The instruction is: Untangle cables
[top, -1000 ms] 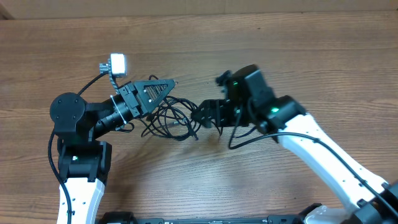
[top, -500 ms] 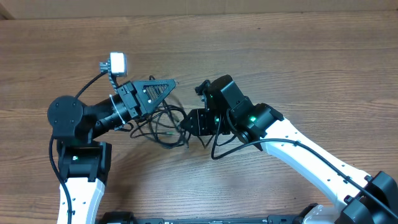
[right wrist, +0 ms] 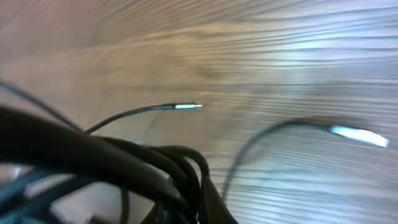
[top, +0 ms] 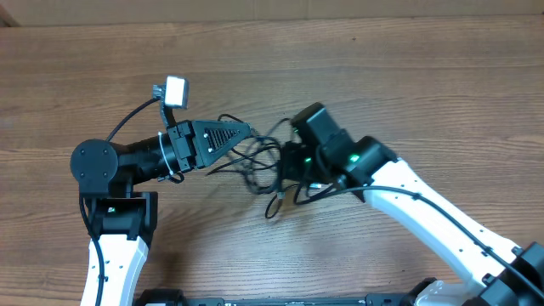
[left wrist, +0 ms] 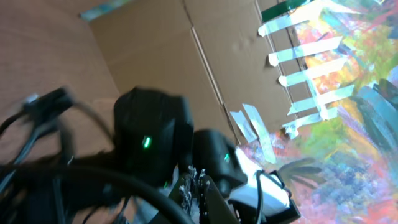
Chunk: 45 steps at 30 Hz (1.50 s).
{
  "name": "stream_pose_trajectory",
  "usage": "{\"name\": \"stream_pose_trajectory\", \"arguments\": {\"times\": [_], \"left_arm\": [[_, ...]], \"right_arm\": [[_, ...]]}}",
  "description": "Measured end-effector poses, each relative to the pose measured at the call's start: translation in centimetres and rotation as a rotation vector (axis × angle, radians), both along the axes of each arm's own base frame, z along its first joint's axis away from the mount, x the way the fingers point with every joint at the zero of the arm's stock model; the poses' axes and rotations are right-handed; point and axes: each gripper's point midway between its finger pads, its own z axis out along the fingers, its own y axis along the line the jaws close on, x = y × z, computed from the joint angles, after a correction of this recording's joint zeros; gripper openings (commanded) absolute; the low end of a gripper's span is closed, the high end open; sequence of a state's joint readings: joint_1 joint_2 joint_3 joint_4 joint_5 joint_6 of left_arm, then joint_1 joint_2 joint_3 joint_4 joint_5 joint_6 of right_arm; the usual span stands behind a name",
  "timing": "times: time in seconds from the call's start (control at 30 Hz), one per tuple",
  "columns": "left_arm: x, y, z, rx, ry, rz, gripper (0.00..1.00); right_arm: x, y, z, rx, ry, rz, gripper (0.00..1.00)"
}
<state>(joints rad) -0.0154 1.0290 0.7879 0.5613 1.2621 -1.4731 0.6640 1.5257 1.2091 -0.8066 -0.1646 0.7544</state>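
The cables form a thin black tangle above the wooden table between my two grippers. One loose end trails toward the front. My left gripper points right, raised above the table, its jaws shut, with strands leading away from its tip. In the left wrist view its fingers are pressed together, with a black cable curving across in front. My right gripper is shut on the right side of the tangle. The right wrist view shows bunched cables against the finger and two free plug ends.
The right arm fills the middle of the left wrist view. Behind it are a cardboard wall and a colourful painted sheet. A small white-topped camera sits on the left wrist. Bare wood lies at the back.
My right gripper has closed on the tangle after moving in from the right. The left gripper has moved slightly right, and the tangle has shifted right.
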Motion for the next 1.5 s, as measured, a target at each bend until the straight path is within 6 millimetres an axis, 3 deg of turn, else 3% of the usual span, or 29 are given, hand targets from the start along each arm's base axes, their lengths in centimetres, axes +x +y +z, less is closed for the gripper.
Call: {"name": "stream_pose_trajectory", "arguments": {"times": [0.2,0.33,0.47,0.53,0.63,0.77,0.93,1.1,1.3,1.4,1.5], "left_arm": [[-0.1,-0.3,-0.8,0.004,0.035,-0.025,0.04],[-0.4,-0.4,-0.6,0.004,0.024,-0.038,0.04],[-1.2,-0.2,1.3,0.005,-0.059,-0.03,0.04],[-1.8,-0.2,2.1,0.008,-0.089,-0.038,0.04],[-2.2,-0.2,2.3,0.012,-0.1,-0.048,0.04],[-2.3,-0.3,2.2,0.017,-0.114,-0.051,0.04],[-2.2,-0.3,1.9,0.033,-0.14,-0.049,0.04],[-1.7,-0.3,0.2,0.058,-0.077,-0.051,0.04],[-1.3,-0.3,-3.8,0.101,0.098,-0.047,0.1],[-1.1,-0.1,-6.1,0.134,0.192,-0.018,0.13],[-0.7,0.2,-8.5,0.178,0.272,0.028,0.16]], "right_arm": [[2.4,-7.2,-0.5,-0.107,0.047,-0.215,0.06],[3.7,-12.8,-2.2,-0.21,0.082,-0.351,0.23],[3.7,-19.7,-5.4,-0.362,0.159,-0.505,0.4],[3.7,-21.6,-5.8,-0.396,0.172,-0.55,0.45],[3.9,-23.0,-5.7,-0.408,0.171,-0.585,0.46],[4.0,-23.7,-5.8,-0.403,0.176,-0.582,0.57],[4.1,-23.0,-5.8,-0.381,0.171,-0.501,0.72],[4.3,-20.4,-5.7,-0.271,0.164,-0.335,0.91],[3.0,-17.6,-5.0,-0.15,0.188,-0.131,0.95],[3.4,-16.9,-3.1,-0.12,0.156,-0.089,0.95],[5.0,-16.5,0.3,-0.089,0.039,-0.076,0.96]]}}
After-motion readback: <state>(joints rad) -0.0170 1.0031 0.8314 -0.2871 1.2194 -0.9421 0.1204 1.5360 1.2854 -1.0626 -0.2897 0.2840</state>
